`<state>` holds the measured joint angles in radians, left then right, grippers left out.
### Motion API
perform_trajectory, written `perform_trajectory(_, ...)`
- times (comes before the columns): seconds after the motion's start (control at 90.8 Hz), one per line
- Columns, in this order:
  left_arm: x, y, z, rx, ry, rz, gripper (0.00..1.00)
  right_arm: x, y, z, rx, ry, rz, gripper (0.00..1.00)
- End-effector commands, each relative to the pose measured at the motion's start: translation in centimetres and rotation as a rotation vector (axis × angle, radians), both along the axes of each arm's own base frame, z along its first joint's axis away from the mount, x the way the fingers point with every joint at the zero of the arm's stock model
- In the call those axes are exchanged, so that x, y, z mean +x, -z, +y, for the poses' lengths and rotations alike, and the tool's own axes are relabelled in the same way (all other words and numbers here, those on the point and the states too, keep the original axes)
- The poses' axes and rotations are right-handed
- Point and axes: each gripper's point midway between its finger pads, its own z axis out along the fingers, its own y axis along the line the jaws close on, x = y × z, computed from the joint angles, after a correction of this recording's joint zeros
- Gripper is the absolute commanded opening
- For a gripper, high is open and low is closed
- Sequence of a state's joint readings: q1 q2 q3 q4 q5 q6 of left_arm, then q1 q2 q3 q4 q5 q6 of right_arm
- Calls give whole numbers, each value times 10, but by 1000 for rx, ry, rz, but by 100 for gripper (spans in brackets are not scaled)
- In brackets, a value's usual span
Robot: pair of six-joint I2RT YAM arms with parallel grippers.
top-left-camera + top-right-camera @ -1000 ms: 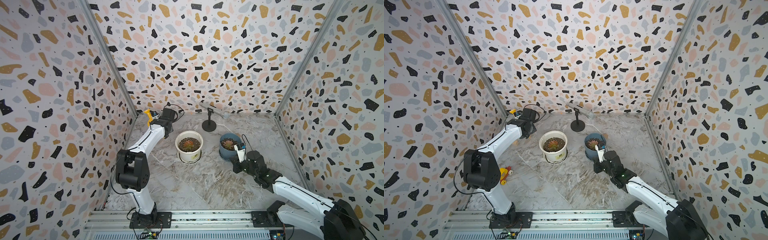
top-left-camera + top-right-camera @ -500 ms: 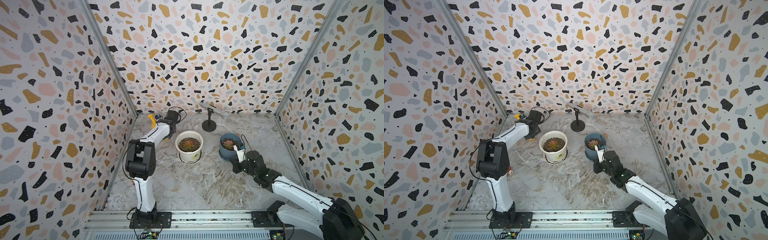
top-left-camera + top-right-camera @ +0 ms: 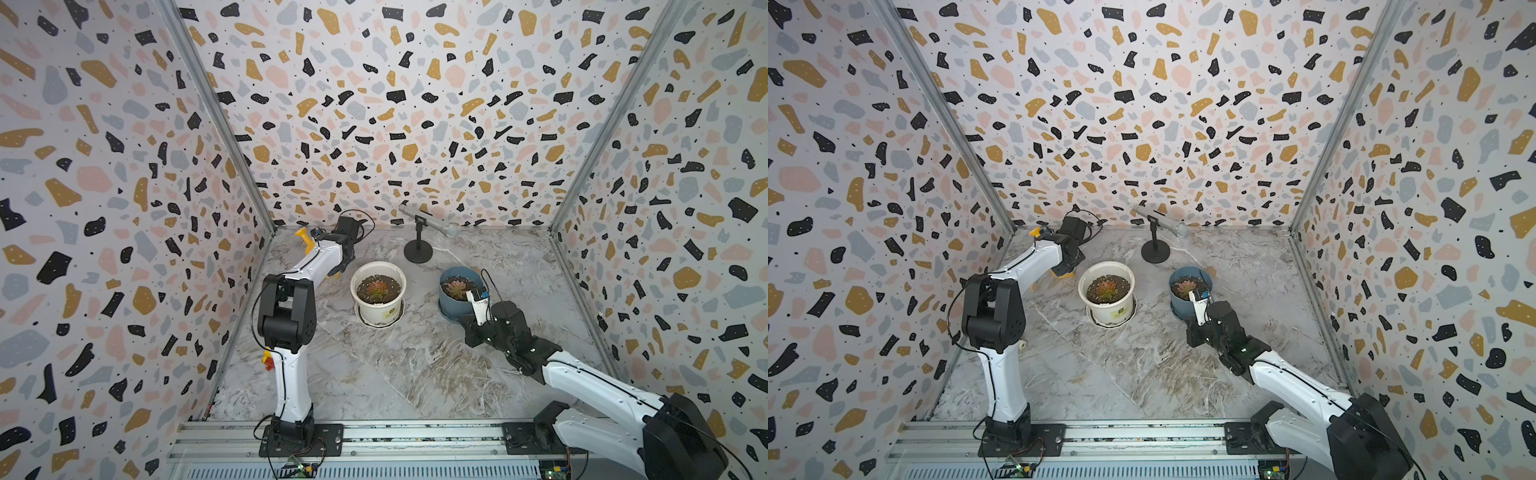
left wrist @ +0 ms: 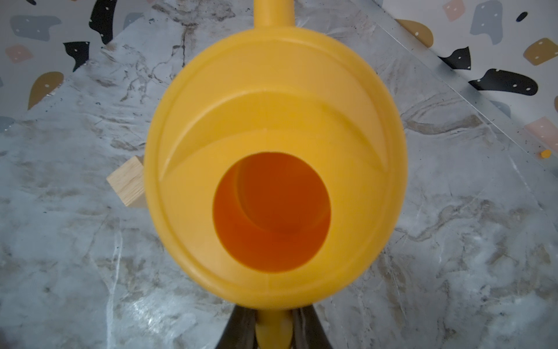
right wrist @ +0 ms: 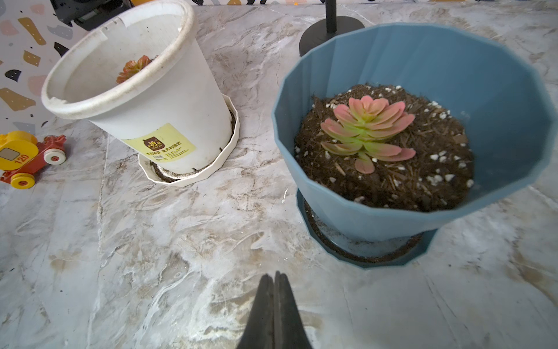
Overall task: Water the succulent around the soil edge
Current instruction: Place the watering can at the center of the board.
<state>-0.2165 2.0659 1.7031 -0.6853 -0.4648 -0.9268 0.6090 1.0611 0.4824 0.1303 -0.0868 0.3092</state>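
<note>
marble tabletop, speckled terrazzo walls

Robot lab booth — terrazzo-print walls

The gray marble table holds a white pot and a blue pot on saucers, a mic stand, a toy car, a wood block.

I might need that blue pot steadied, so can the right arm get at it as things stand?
Probably yes. The right gripper, shut, faces the blue pot with only bare table between them; the white pot stands clear to one side. It would have to open first.
</note>
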Motion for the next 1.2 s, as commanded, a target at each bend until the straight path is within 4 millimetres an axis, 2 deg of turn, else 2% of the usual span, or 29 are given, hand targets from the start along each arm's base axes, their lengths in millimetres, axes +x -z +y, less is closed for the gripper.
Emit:
perform_trajectory(0.0,1,-5,-8,-35,-17,4,26,8,-26,9,36,-16,-56,0)
perform_trajectory(0.099,5,-8,-15,-37,-1,9,30,8,-25,9,34,-16,-54,0)
perform_trajectory(0.242,10,-12,-25,-61,20,11,45,7,-26,9,35,-18,-58,0)
perform_trajectory(0.341,13,-17,-34,-88,42,2,51,8,-26,9,35,-17,-58,0)
perform_trajectory(0.44,16,-32,-44,-118,73,-25,63,8,-26,9,35,-16,-58,0)
perform_trajectory(0.661,9,-86,-60,-167,169,-112,85,8,-29,4,30,3,-73,0)
perform_trajectory(0.804,-11,-138,-65,-192,260,-218,94,8,-33,-2,25,27,-96,0)
perform_trajectory(0.881,-30,-163,-69,-180,321,-275,100,8,-38,-9,22,60,-120,0)
perform_trajectory(0.936,-43,-179,-70,-164,359,-327,100,9,-40,-17,14,96,-138,0)
perform_trajectory(0.969,-54,-199,-69,-152,384,-384,100,9,-44,-23,13,121,-156,0)
perform_trajectory(1.035,-80,-211,-59,-123,391,-442,100,9,-50,-35,12,175,-188,0)
perform_trajectory(1.057,-88,-223,-54,-117,387,-491,100,8,-50,-39,10,192,-196,0)
perform_trajectory(1.101,-105,-223,-43,-95,368,-530,100,7,-53,-47,10,228,-215,1)
perform_trajectory(1.112,-110,-229,-40,-91,361,-556,100,7,-55,-49,11,237,-223,1)
perform_trajectory(1.145,-124,-229,-31,-68,350,-593,100,8,-57,-59,5,285,-239,3)
perform_trajectory(1.167,-133,-239,-26,-56,350,-644,100,7,-57,-65,1,310,-246,8)
perform_trajectory(1.189,-140,-238,-23,-41,357,-671,100,7,-58,-70,-1,336,-253,11)
